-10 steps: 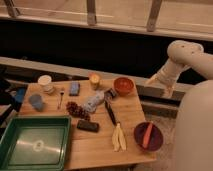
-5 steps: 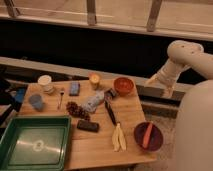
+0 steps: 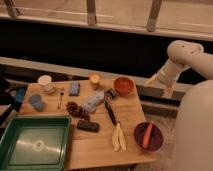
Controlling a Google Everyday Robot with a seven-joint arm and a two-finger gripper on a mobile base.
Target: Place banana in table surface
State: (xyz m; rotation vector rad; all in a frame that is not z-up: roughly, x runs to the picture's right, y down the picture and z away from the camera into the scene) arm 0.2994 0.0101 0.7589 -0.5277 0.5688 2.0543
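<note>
The banana is pale yellow, two slim strips joined at the top. It lies flat on the light wooden table surface, near the front right, just left of a dark purple bowl. My gripper is at the end of the white arm, off the table past its back right corner and far from the banana. Nothing shows in it.
A green tray fills the front left. A purple bowl holds an orange stick. An orange bowl, yellow cup, white cup, blue cup, grapes and a dark bar stand around.
</note>
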